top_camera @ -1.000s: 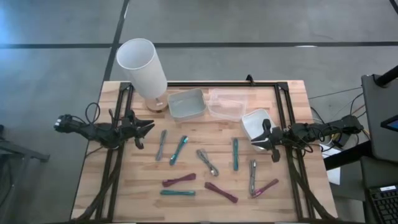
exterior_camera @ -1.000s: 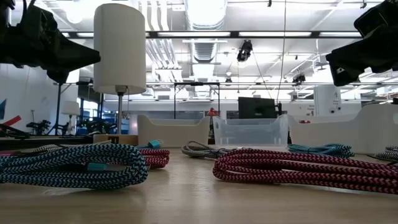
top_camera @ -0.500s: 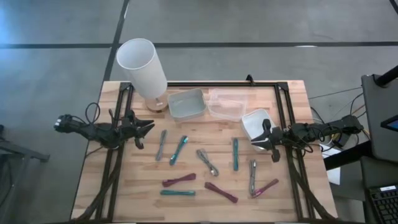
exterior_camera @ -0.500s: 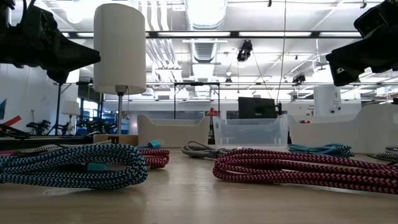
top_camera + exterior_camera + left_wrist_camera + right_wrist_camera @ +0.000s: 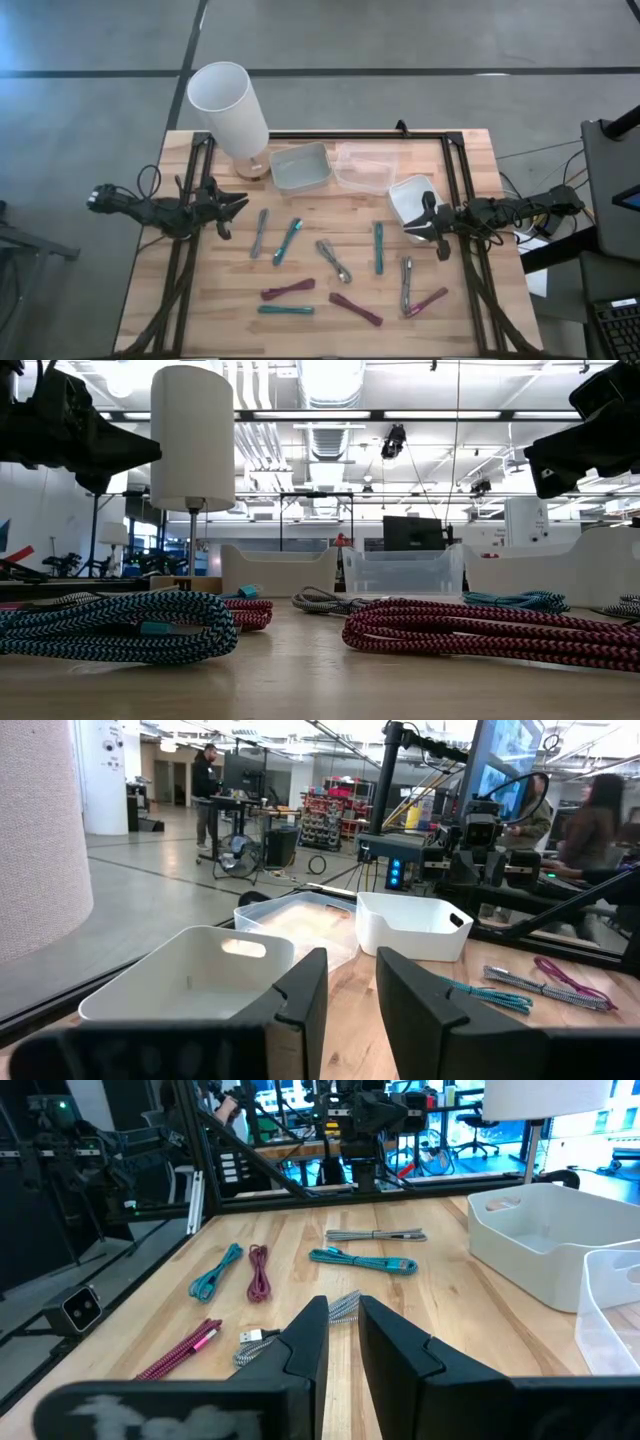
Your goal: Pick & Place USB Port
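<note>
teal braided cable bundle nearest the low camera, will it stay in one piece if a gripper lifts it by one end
Probably not rigidly: the teal braided cable bundle lies as soft stacked loops, so it would likely sag and dangle. It looks light, and the woven sheath should give decent grip. A darker band around its middle may keep the loops together, though I can't confirm that.
</note>
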